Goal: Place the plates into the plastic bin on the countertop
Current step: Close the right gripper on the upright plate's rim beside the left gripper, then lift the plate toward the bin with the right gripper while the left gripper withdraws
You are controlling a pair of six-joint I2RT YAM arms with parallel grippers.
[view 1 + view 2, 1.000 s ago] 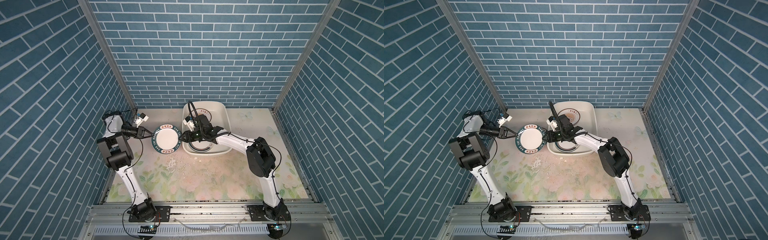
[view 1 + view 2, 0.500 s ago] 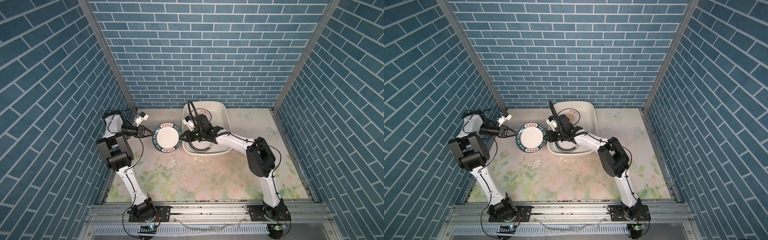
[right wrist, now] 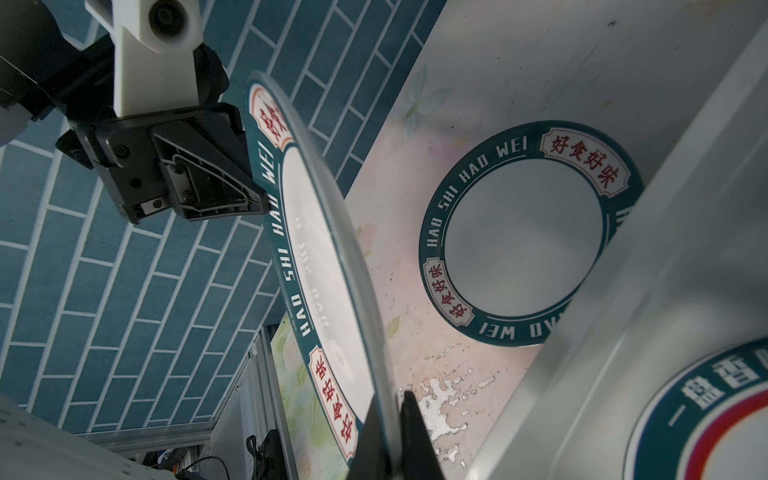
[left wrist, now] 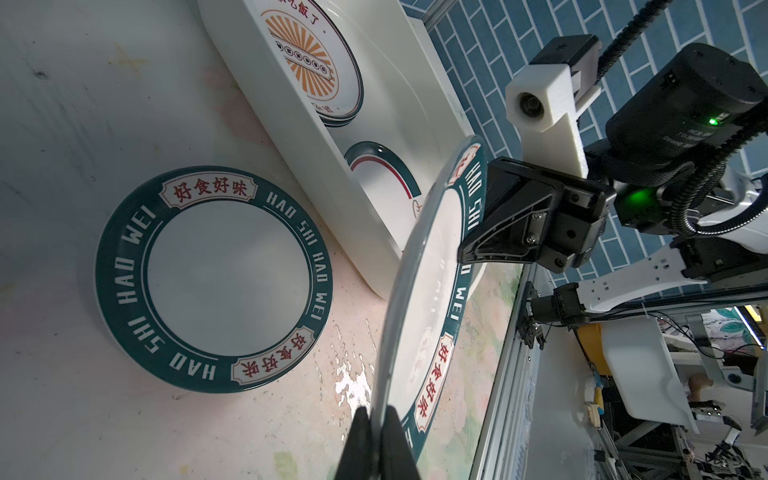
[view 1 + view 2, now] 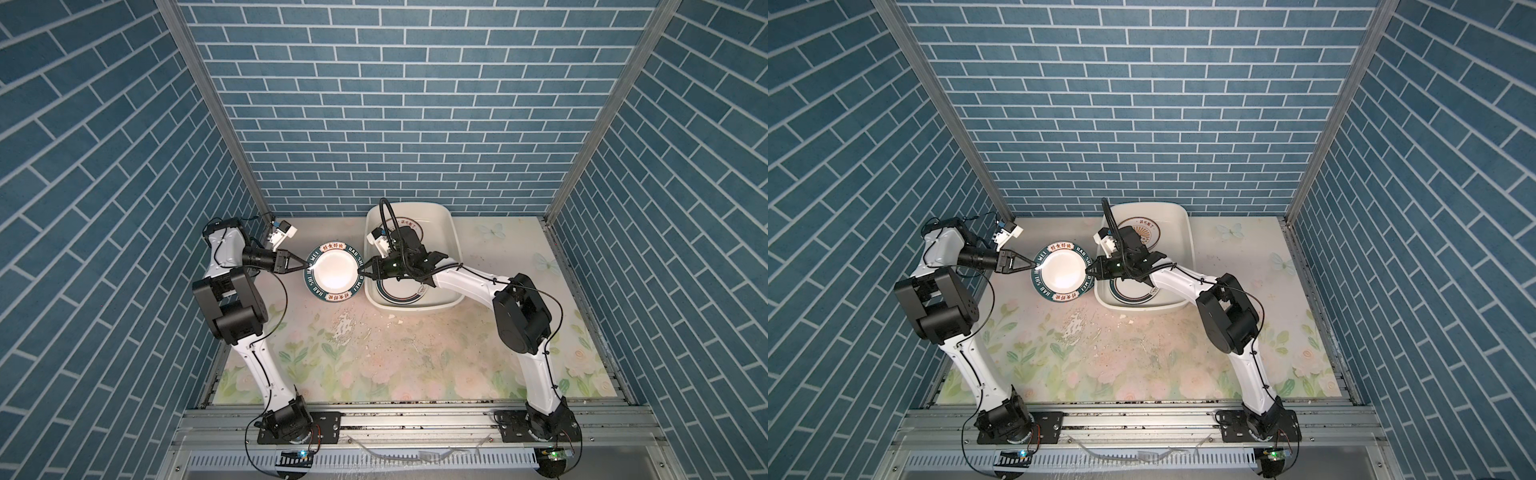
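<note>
The left gripper (image 5: 306, 267) pinches one edge of a round white plate with a dark teal lettered rim (image 5: 333, 270), and the right gripper (image 5: 360, 272) is clamped on the opposite edge. The plate hangs over a matching plate (image 4: 214, 282) on the flowered countertop (image 5: 415, 357), just beside the white plastic bin (image 5: 446, 237). The bin holds a sunburst plate (image 4: 307, 62) and a teal-and-red ringed plate (image 4: 382, 183).

Both top views: bright, even overhead light; the held plate (image 5: 334, 272) glares white at its centre, and only faint, soft shadows lie on the countertop (image 5: 415, 353). Wrist views: dimmer, bent at the edges; the near plate rim and plastic bin (image 3: 623, 316) wall blur.
</note>
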